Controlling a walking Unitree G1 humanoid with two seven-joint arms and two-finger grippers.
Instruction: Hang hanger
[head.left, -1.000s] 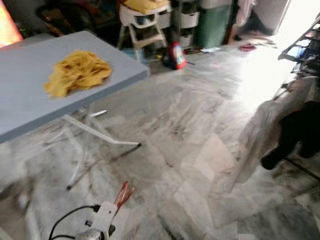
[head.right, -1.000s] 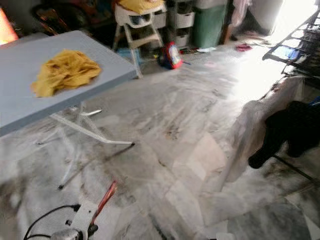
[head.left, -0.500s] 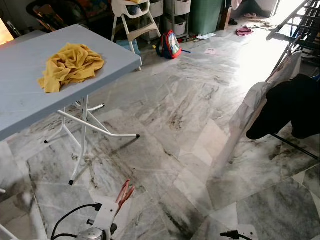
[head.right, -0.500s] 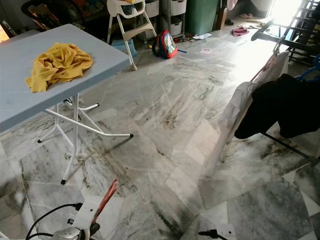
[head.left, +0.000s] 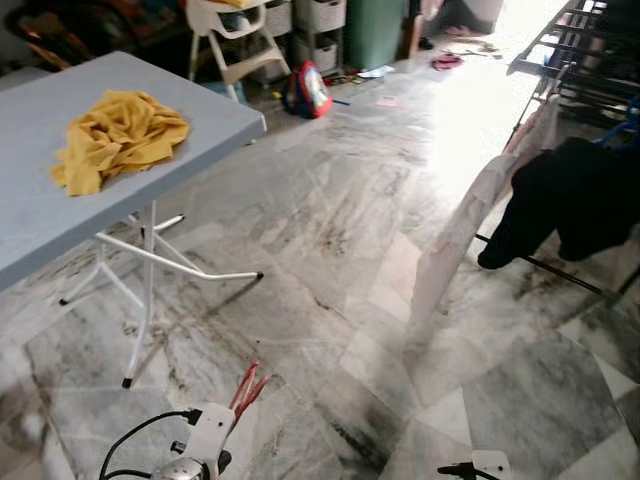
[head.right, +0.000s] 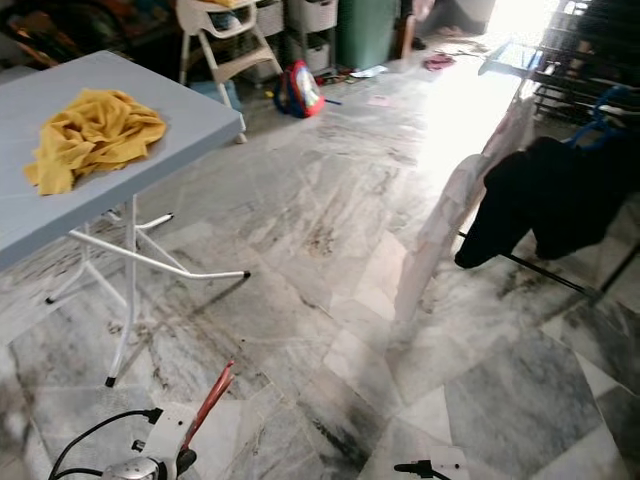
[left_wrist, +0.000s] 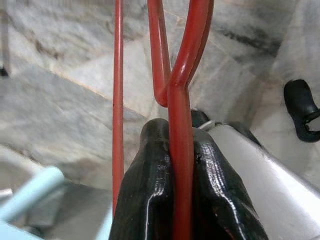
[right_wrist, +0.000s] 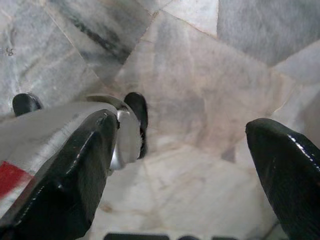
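Note:
A red wire hanger (left_wrist: 180, 115) is pinched between the two black fingers of my left gripper (left_wrist: 181, 165), which is shut on it. From the head, the hanger (head.left: 246, 387) pokes up from the left wrist low in the picture, over the marble floor. A drying rack (head.left: 585, 60) stands at the right, with a black garment (head.left: 570, 200) and a white garment (head.left: 470, 220) draped on it. My right gripper (right_wrist: 180, 165) hangs low and open above the floor, with nothing between its fingers.
A grey folding table (head.left: 40, 210) with a crumpled yellow cloth (head.left: 115, 140) stands at the left. Behind it are a white high chair (head.left: 228, 35), a red bag (head.left: 305, 92) and storage drawers. Open marble floor lies between the table and the rack.
The whole view has shifted as I moved and turned toward the rack, which now sits nearer. The left gripper still holds the red hanger in the same low place.

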